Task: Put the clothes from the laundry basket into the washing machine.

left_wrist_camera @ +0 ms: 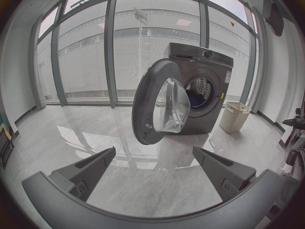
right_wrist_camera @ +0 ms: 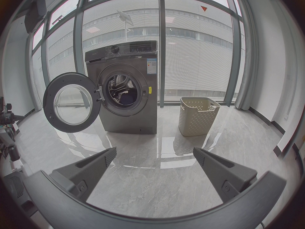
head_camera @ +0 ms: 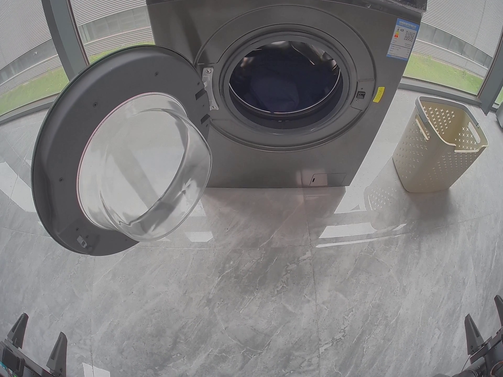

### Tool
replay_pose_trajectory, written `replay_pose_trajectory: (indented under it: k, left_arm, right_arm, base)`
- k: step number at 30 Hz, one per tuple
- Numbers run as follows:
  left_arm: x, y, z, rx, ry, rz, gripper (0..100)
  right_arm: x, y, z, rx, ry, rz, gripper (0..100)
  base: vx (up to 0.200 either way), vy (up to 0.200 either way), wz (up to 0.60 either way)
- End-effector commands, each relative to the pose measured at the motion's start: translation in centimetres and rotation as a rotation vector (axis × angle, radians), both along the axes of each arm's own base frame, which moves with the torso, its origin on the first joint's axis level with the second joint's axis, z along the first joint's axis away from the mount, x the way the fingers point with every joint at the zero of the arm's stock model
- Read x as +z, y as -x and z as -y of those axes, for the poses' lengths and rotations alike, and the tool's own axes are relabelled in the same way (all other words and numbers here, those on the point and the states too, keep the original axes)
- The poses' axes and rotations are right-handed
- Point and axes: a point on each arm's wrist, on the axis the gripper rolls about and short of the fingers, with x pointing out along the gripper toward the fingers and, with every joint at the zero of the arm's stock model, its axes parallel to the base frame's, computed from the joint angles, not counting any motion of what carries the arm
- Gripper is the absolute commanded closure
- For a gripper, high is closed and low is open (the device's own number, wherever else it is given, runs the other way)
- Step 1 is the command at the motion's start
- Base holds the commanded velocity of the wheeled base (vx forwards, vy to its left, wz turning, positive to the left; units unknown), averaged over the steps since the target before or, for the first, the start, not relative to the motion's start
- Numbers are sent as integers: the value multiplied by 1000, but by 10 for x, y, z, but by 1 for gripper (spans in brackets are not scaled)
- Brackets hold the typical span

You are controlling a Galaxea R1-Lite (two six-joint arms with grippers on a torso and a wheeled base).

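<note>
Glossy grey marble floor [head_camera: 262, 299], tall glass windows [right_wrist_camera: 197, 48] behind

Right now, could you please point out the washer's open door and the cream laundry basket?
Grey round washer door [head_camera: 57, 147], head view, outer frame.
Cream perforated plastic laundry basket [head_camera: 425, 159], head view, front wall.

Bright daylight from big windows [right_wrist_camera: 197, 48] behind washing machine [head_camera: 293, 147]. Glossy floor [head_camera: 251, 299] shows glare streaks, soft reflections. Drum [head_camera: 285, 87] interior dark. Fisheye bending at edges; wrist views have black vignetted corners.
</note>
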Motion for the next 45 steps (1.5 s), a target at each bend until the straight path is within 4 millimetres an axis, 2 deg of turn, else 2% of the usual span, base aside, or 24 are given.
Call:
replay_pose_trajectory:
  k: [1, 5, 11, 23, 26, 38, 45]
  left_arm:
    - [-5, 0, 0, -1, -1, -3, 0]
    - [-5, 0, 0, 1, -1, -4, 0]
    - [-5, 0, 0, -1, -2, -3, 0]
    - [-5, 0, 0, -1, -1, -3, 0]
    - [-5, 0, 0, 1, -1, -3, 0]
    - [-5, 0, 0, 4, -10, -3, 0]
    - [-5, 0, 0, 9, -24, -3, 0]
  right_arm:
    - [-5, 0, 0, 0, 1, -5, 0]
    - [-5, 0, 0, 0, 1, -5, 0]
    - [-5, 0, 0, 0, 1, -5, 0]
    - [-5, 0, 0, 0, 1, -5, 0]
    - [-5, 0, 0, 0, 1, -5, 0]
    - [-5, 0, 0, 1, 1, -5, 0]
    - [-5, 0, 0, 0, 1, -5, 0]
  base:
    - [0, 200, 0]
    - [0, 200, 0]
    - [0, 0, 0]
    - [200, 0, 0]
    - [0, 0, 0]
    - [0, 200, 0]
    - [0, 0, 0]
